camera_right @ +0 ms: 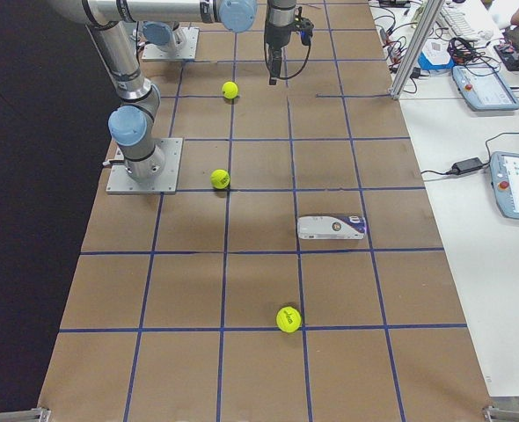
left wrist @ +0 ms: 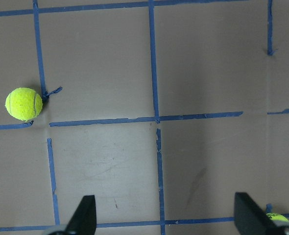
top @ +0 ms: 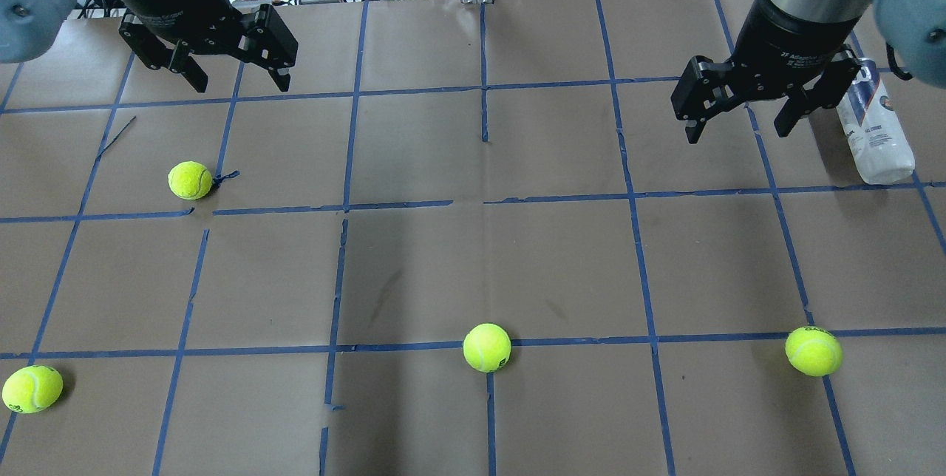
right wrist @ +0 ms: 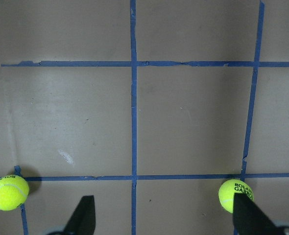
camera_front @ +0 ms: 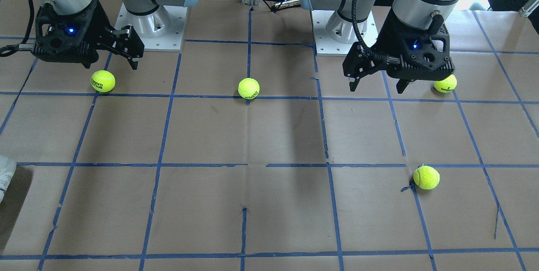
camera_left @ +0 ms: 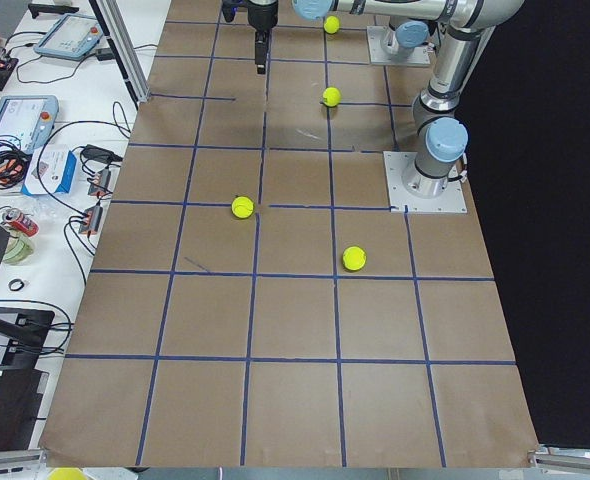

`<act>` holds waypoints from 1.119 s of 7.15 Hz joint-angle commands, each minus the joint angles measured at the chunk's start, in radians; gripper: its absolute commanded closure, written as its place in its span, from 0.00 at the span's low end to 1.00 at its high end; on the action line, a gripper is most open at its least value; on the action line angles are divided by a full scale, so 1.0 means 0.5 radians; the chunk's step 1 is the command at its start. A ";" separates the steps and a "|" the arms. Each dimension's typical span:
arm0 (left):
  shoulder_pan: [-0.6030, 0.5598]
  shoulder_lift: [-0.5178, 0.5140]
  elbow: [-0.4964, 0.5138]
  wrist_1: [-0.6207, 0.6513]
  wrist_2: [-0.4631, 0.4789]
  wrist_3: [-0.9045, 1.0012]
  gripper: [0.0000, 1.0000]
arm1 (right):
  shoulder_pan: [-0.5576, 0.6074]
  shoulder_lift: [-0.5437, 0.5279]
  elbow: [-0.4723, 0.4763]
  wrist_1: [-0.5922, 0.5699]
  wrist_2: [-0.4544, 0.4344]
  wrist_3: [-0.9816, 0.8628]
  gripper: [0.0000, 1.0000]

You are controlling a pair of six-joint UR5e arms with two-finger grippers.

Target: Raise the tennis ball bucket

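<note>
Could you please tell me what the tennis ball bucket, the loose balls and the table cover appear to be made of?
The tennis ball bucket looks like clear, glossy plastic: its bare end looks translucent, beside a printed white-and-navy label. The tennis balls seem felt-covered: matte, fuzzy yellow-green. The table cover looks like matte brown paper, creased, gridded with blue tape.

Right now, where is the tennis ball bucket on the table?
The tennis ball bucket lies on its side near the overhead view's right edge, on the robot's right side, just outboard of the open right gripper.
</note>
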 commanded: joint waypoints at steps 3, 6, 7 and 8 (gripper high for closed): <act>0.000 0.000 0.000 0.000 0.003 0.000 0.00 | -0.003 0.000 -0.007 0.001 0.000 0.003 0.00; 0.000 0.000 -0.003 0.000 0.000 0.000 0.00 | -0.006 0.000 -0.011 -0.002 0.003 0.006 0.00; 0.000 0.000 -0.003 0.000 0.000 0.000 0.00 | -0.006 0.000 -0.008 0.001 0.006 0.006 0.00; 0.000 0.000 -0.003 0.000 0.003 0.000 0.00 | -0.012 0.003 -0.017 -0.020 0.000 0.006 0.00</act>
